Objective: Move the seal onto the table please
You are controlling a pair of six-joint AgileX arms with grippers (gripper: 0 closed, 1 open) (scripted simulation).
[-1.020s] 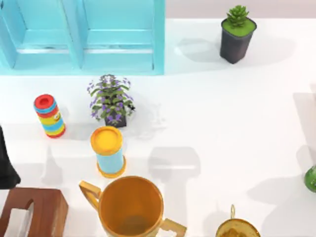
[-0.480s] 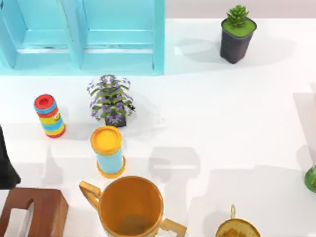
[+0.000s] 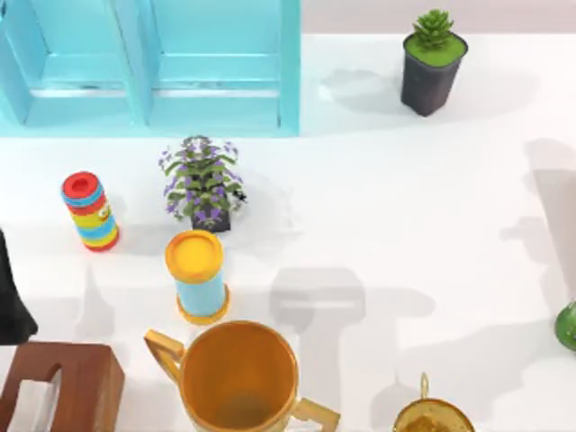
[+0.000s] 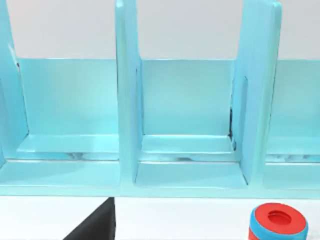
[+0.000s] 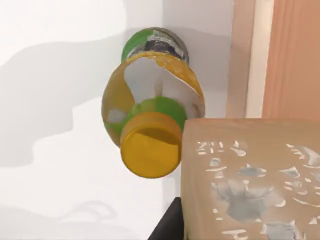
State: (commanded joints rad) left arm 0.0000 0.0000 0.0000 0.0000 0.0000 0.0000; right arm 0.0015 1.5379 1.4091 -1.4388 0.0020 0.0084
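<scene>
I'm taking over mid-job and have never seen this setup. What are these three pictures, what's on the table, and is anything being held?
Two robot arms work at a white table. The top view looks straight down; the other two come from cameras on each arm's wrist. On the table stand a blue cabinet, two potted plants, a striped toy, a can, a gold cup, a wooden box and, at the right edge, a green bottle. The left arm waits at the left edge, its camera facing the cabinet. The right wrist view has the seal very close beside that bottle, with a dark bit of the right gripper below. It is probably held, but the grip itself isn't visible.
</scene>
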